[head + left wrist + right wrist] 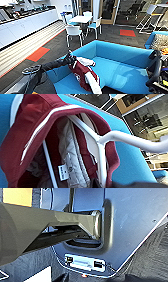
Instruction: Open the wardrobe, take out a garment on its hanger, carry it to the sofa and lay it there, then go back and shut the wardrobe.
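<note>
Nearest my left wrist camera, the hanger (100, 141) sits inside the jacket (30, 144) collar. In the head view my left gripper (69, 60) holds the jacket (83, 75) over the sofa (120, 67) seat. I cannot tell the finger opening. I judge it best to lower fully onto the cushion before any release.

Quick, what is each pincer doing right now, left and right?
Left pincer: at the collar of the garment over the sofa; whether its fingers are closed cannot be told.
Right pincer: holding nothing, idle beside my body.
</note>
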`<state>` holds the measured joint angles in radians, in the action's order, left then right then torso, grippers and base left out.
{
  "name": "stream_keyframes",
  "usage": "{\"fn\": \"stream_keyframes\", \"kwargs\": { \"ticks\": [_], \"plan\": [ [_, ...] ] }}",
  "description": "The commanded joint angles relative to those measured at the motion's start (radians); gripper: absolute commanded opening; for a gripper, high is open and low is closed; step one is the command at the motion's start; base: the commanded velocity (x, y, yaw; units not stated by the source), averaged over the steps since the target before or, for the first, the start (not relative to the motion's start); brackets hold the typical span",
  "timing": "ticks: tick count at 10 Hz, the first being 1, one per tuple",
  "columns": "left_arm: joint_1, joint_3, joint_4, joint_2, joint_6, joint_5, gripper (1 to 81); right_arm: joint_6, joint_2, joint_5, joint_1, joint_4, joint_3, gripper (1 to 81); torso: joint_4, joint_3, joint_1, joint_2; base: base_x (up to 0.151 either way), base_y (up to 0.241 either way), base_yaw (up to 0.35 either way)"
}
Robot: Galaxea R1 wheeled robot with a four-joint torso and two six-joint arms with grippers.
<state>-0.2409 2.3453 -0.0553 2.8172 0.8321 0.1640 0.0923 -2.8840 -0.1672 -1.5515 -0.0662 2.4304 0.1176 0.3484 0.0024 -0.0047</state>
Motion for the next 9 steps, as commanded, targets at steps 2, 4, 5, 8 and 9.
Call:
{"fn": "stream_keyframes", "kwargs": {
  "ticks": [2, 4, 5, 8, 9],
  "plan": [
    [0.093, -0.122, 0.057, -0.161, -0.01, -0.023, 1.0, 0.003, -0.003, 0.069, -0.011, 0.012, -0.01, 81.1, 0.0, 0.0, 0.0, 0.0, 0.0, 0.0, 0.0],
    [0.059, -0.178, 0.077, -0.194, -0.011, -0.026, 1.0, 0.003, -0.003, 0.069, -0.01, 0.012, -0.01, 81.1, 0.0, 0.0, 0.0, 0.0, 0.0, 0.0, 0.0],
    [0.041, -0.191, 0.078, -0.203, -0.013, -0.029, 81.1, 0.003, -0.003, 0.069, -0.011, 0.012, -0.01, 81.1, 0.0, 0.0, 0.0, 0.0, 0.0, 0.0, 0.0],
    [-0.011, -0.335, 0.155, -0.252, -0.018, -0.023, 81.1, 0.003, -0.008, 0.069, -0.009, 0.014, -0.01, 81.1, 0.0, 0.0, 0.0, 0.0, 0.0, 0.0, 0.0],
    [-0.05, -0.394, 0.187, -0.274, -0.016, -0.026, 81.1, 0.003, -0.01, 0.069, -0.006, 0.012, -0.01, 81.1, 0.0, 0.0, 0.0, 0.0, 0.0, 0.0, 0.0]
  ]
}}
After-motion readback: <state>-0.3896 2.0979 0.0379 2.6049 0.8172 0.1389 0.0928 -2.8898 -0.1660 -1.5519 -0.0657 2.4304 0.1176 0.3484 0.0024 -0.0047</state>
